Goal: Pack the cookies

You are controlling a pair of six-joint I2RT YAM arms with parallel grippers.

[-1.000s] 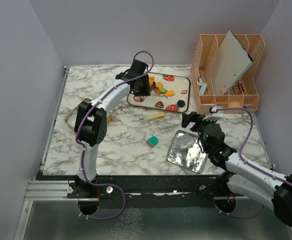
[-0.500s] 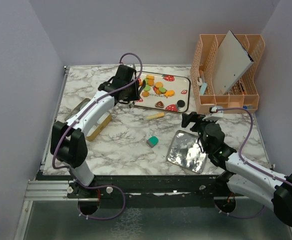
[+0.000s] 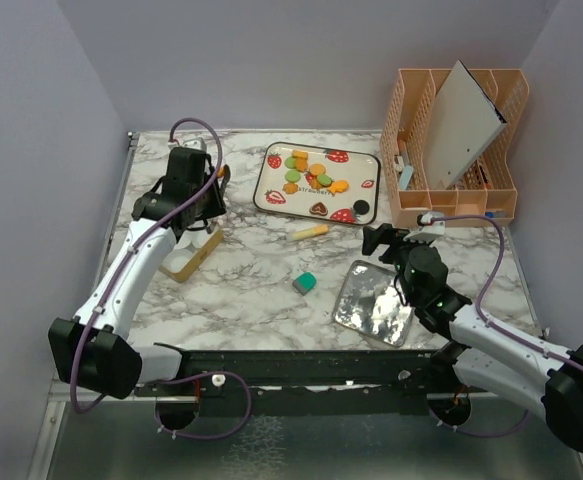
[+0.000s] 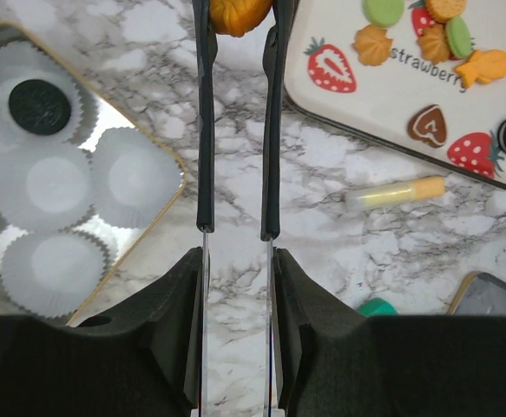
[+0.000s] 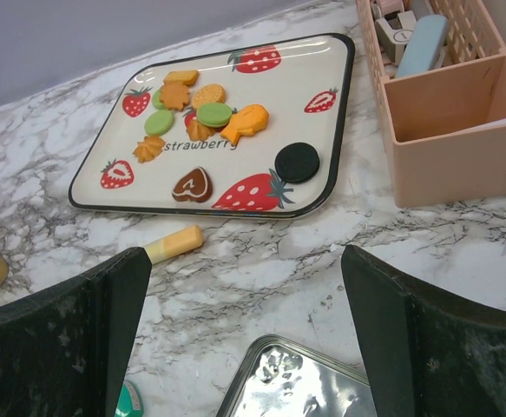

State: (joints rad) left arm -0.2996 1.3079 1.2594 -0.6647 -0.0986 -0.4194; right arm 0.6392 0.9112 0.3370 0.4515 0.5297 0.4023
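Observation:
The cookies lie on a white strawberry-print tray: orange, green, a brown heart and a black round one. My left gripper is left of the tray, above the marble. It is shut on an orange cookie at its fingertips. A gold-rimmed tin of white paper cups lies to its left. One cup holds a black cookie. The arm hides most of the tin in the top view. My right gripper is open and empty, near the tray's front edge.
A silver lid lies just below the right gripper. A yellow stick and a teal block lie on the marble between the arms. A peach organiser holding a white board stands at the back right.
My left arm has swung left from over the tray to beside the tin, carrying the orange cookie. The right arm has not moved.

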